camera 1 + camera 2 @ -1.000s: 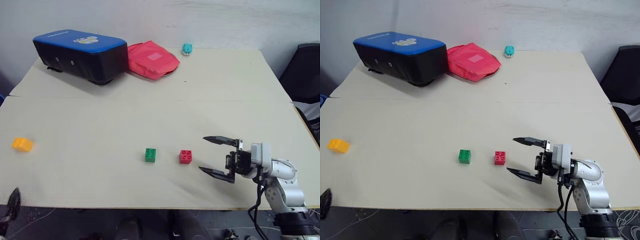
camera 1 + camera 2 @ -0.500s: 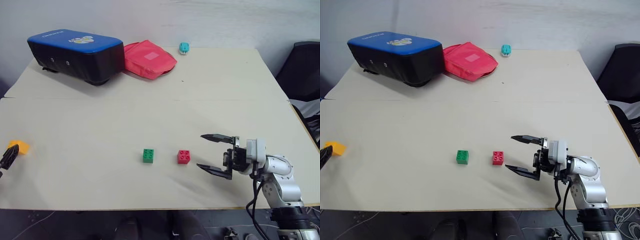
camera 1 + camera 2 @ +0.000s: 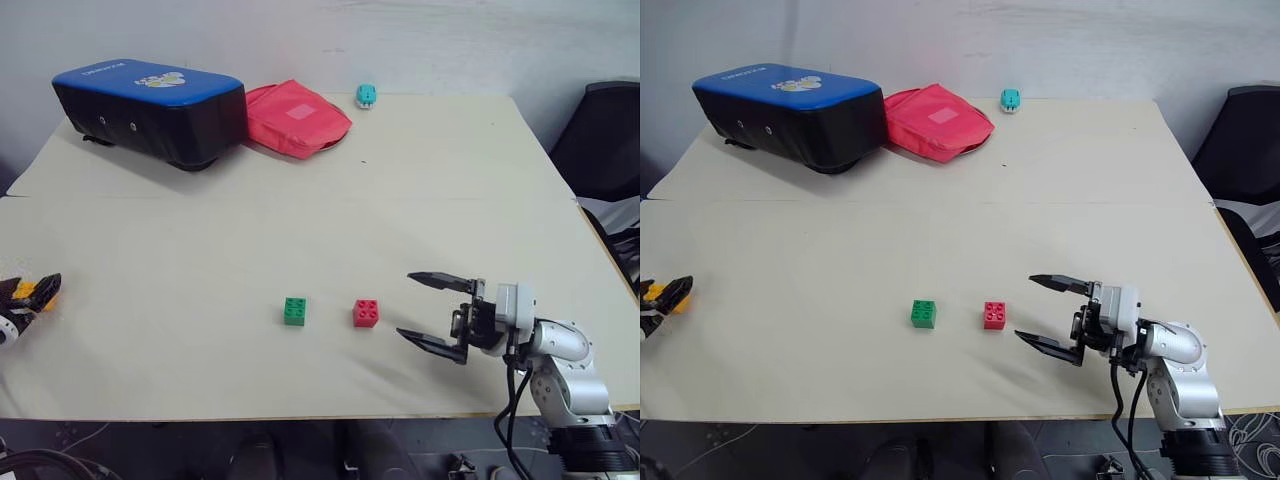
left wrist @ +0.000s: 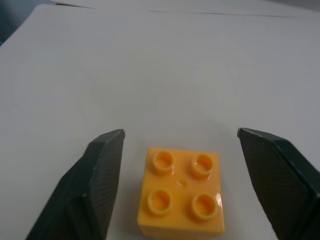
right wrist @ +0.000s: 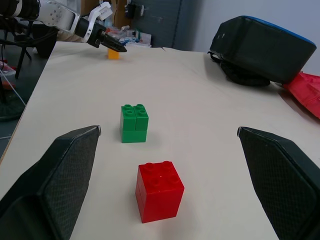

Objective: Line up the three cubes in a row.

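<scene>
We saw our left gripper (image 4: 180,145) at the table's (image 3: 330,230) left edge, fingers apart around the orange-yellow cube (image 4: 181,191), while our right gripper (image 3: 438,315) stood open beside the red cube (image 3: 366,313) and green cube (image 3: 295,311) near the front edge.

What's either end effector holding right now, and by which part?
Nothing. The left end effector straddles the orange-yellow cube with gaps on both sides; the right end effector is open beside the red cube.
</scene>
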You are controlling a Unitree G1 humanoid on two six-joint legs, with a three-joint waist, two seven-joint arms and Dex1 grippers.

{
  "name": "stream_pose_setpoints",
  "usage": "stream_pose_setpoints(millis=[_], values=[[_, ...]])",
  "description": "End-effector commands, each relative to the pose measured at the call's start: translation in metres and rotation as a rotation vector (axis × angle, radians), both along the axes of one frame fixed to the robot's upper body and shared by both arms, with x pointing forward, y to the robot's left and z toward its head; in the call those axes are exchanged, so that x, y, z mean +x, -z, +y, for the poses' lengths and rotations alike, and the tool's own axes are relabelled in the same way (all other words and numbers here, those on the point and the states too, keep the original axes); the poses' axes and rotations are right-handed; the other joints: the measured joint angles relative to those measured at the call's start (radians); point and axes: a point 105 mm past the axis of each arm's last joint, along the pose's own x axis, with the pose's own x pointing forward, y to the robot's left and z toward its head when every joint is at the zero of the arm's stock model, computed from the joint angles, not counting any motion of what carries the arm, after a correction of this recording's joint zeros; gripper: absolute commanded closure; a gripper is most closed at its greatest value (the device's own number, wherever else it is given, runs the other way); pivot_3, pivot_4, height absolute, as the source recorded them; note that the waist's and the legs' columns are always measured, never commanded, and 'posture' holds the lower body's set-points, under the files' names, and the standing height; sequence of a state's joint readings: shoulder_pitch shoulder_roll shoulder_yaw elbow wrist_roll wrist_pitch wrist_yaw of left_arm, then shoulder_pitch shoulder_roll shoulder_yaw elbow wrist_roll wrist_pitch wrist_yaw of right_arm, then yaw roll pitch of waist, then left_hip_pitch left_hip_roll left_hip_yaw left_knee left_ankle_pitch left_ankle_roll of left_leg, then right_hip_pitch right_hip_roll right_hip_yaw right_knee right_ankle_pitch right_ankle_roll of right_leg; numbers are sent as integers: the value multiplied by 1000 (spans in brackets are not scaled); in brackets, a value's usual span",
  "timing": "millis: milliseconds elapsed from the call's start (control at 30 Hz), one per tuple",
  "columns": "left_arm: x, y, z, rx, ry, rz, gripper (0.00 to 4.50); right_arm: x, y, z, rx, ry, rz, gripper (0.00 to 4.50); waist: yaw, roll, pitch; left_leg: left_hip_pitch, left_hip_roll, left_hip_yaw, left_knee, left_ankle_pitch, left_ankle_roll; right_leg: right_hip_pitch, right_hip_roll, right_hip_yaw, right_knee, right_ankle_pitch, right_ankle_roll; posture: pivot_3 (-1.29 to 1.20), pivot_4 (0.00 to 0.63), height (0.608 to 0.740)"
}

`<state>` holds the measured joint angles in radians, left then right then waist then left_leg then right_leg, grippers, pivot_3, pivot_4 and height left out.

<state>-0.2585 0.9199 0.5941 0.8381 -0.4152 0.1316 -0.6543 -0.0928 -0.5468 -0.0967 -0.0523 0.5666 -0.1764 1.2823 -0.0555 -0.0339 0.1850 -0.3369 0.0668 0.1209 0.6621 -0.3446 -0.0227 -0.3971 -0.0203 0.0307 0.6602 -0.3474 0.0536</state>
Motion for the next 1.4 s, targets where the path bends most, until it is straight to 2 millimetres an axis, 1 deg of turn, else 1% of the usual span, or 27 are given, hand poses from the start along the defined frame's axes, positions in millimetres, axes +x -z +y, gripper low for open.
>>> stream_pose_setpoints(millis=[33,100,167,200,267,333,367,400,467,500,567,600,667,700,733,800,900,1033,1200,1400], values=[[-8,-7,2,30,34,21,1788,-2,-14,-7,-4,34,-67,0,-1,0,0,0,0,0,0,0,0,0,0,0,0,0,0,0,150,740],[-14,-4,1,19,46,33,2399,-2,-14,-9,-9,46,-69,0,-1,0,0,0,0,0,0,0,0,0,-1,0,0,0,0,0,150,740],[-11,-11,-8,-18,98,-10,2972,-1,-15,-9,-9,53,-69,0,1,0,0,0,0,0,0,0,0,0,-1,-1,0,0,0,0,150,740],[-8,-17,-18,-40,151,-40,2969,-1,-16,-9,-6,59,-71,0,1,0,0,0,-1,0,0,0,0,0,-2,-1,1,0,0,0,150,740],[2,-35,-49,-39,326,-97,2968,2,-21,-10,11,83,-78,0,7,0,0,0,-1,-1,0,0,1,0,-2,-2,1,0,0,0,150,740],[9,-56,-91,-28,552,-151,2968,3,-25,-10,9,88,-84,0,16,0,0,-1,-2,-1,0,1,1,0,-5,-4,1,0,0,0,150,740],[12,-66,-115,3,677,-164,2968,3,-27,-10,4,86,-84,0,21,0,0,-1,-2,-1,0,1,1,0,-5,-4,1,0,0,0,150,740],[14,-69,-140,55,810,-143,2968,3,-27,-11,-4,83,-83,0,26,0,0,-1,-3,-1,0,1,1,1,-5,-4,1,0,0,0,150,740],[14,-68,-184,194,1065,-106,2968,3,-29,-12,-17,79,-80,0,31,1,0,-1,-4,-2,0,1,2,2,-6,-4,0,0,0,0,150,740],[14,-66,-199,239,1164,-88,2968,4,-30,-13,-21,79,-81,0,29,2,0,-1,-4,-1,0,1,2,2,-6,-4,0,0,0,0,150,740],[8,-56,-222,324,1353,-43,2968,5,-32,-13,-34,77,-83,0,25,3,1,-1,-4,-1,0,1,2,2,-5,-4,0,0,0,0,150,740],[6,-50,-228,369,1430,-18,2968,5,-32,-14,-39,75,-84,0,20,3,1,-1,-4,0,0,1,1,2,-4,-3,0,0,0,0,150,740],[3,-34,-231,474,1576,56,2968,5,-34,-14,-52,71,-83,0,8,4,1,-1,-2,3,0,2,0,1,-1,0,0,0,0,0,150,740],[4,-29,-230,500,1614,81,2968,4,-34,-15,-54,70,-82,0,4,4,1,-1,-2,3,0,2,0,0,0,1,0,0,0,0,150,740],[9,-24,-231,510,1637,93,2968,3,-34,-15,-65,65,-74,0,2,4,1,-1,-1,4,0,2,0,0,1,1,0,0,0,0,150,740],[15,-18,-232,514,1665,105,2968,0,-32,-15,-79,55,-60,0,3,4,1,-1,0,3,1,2,0,-1,3,2,0,0,-1,0,150,740],[19,-2,-237,514,1717,154,2968,-6,-28,-19,-96,65,-21,0,5,4,1,-1,0,3,2,2,1,-1,3,3,0,0,0,0,150,740],[24,11,-237,515,1729,184,2968,-24,-19,-24,-129,60,22,0,9,4,1,-4,0,3,2,1,2,-1,2,2,-1,0,0,0,150,740],[23,20,-242,477,1745,189,2968,-29,-15,-31,-123,96,27,0,8,4,1,-4,-1,3,4,2,2,-2,1,3,2,0,1,0,150,740],[27,23,-241,461,1733,210,2968,-31,-13,-33,-118,99,31,0,22,4,1,-2,-1,3,5,2,2,-1,1,3,2,0,1,0,150,740]])
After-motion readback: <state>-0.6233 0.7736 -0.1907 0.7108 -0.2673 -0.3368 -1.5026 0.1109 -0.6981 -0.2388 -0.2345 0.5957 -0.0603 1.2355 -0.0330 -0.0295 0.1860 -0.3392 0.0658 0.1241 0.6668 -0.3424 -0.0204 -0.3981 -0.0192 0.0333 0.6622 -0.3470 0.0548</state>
